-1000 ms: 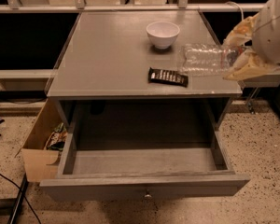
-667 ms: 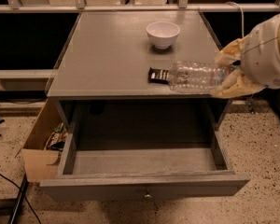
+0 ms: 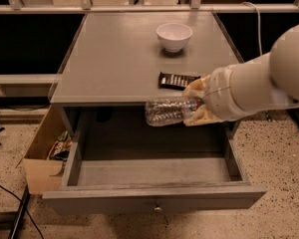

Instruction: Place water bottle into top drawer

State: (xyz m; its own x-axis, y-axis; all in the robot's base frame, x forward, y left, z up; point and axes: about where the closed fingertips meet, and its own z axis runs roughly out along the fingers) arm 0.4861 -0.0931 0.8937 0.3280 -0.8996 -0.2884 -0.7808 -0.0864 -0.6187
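Observation:
The water bottle (image 3: 167,111) is clear and ribbed and lies sideways in the air, base pointing left, above the back part of the open top drawer (image 3: 154,171). My gripper (image 3: 195,104) reaches in from the right on a white arm and is shut on the bottle's cap end, its tan fingers (image 3: 197,87) above and below it. The cap and label are hidden by the fingers. The drawer is pulled fully out and its grey floor is bare. Its round metal knob (image 3: 157,209) shows on the front.
On the grey cabinet top (image 3: 109,59) stand a white bowl (image 3: 174,36) and a dark candy bar (image 3: 175,80). An open cardboard box (image 3: 46,153) with clutter sits on the floor left of the drawer. A black cable (image 3: 10,203) runs across the speckled floor.
My gripper has carried the bottle left and down, from over the cabinet top's right edge to above the open drawer. The bowl and candy bar have not moved.

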